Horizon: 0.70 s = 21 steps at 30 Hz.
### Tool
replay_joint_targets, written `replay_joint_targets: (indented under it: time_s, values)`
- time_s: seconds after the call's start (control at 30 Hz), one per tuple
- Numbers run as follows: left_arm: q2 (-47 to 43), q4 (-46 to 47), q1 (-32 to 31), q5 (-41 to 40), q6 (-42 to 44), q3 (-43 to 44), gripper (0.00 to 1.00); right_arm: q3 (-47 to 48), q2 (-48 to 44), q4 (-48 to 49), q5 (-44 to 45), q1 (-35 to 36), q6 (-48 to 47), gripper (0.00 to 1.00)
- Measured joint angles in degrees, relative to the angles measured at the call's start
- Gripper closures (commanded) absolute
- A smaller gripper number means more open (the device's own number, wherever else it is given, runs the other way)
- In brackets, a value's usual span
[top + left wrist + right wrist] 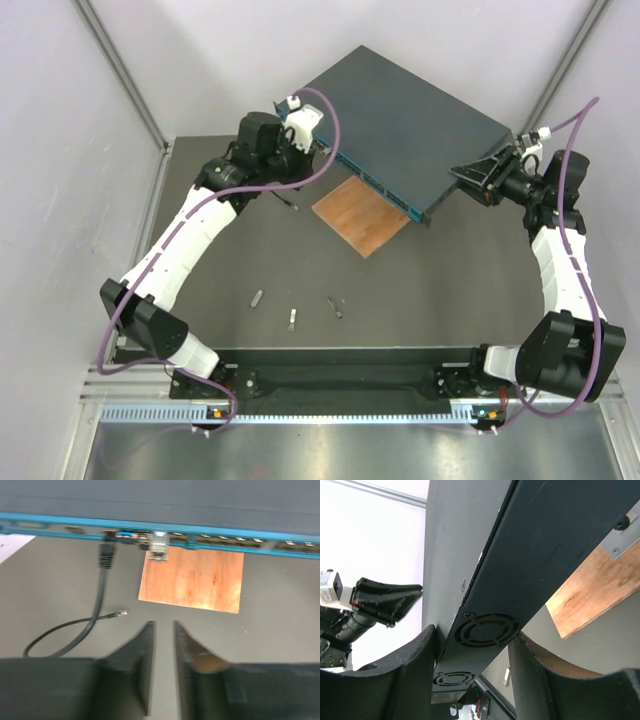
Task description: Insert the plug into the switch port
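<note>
The switch (410,125) is a dark blue-grey box at the back, its teal front face (210,530) showing a row of sockets. A black cable's plug (106,547) sits in a socket near the left end, and a clear plug (159,549) sits in a socket beside it. A loose cable end (120,613) lies on the table. My left gripper (164,625) is a little way back from the front face, with its jaws slightly apart and empty; it also shows in the top view (298,158). My right gripper (475,632) is clamped on the switch's right side wall (485,630); it also shows in the top view (478,176).
A thin brown wooden board (362,215) lies in front of the switch, partly under it, and also shows in the left wrist view (192,580). Three small loose pieces (292,319) lie on the dark table nearer the arm bases. Walls close in the left, right and back.
</note>
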Motion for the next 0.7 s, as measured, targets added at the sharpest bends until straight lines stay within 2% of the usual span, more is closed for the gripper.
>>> replay_joint_targets:
  time_s: [0.03,0.07,0.3,0.7]
  values:
    - [-0.13,0.26,0.48,-0.02,-0.15,0.0,0.86,0.15,0.04,-0.28,0.0,0.0,-0.07,1.0]
    - [-0.15,0.63,0.9,0.0,-0.55,0.0,0.89,0.31,0.13,-0.55,0.0,0.0,-0.22,1.0]
    - [0.59,1.64,1.64,1.18,-1.79,0.26,0.99,0.72,0.35,-1.18,-0.22,0.0,-0.63,1.0]
    - [5.16,6.64,1.6,3.48,-4.59,0.83,1.0,1.07,0.5,-1.97,-0.33,0.0,-1.09,1.0]
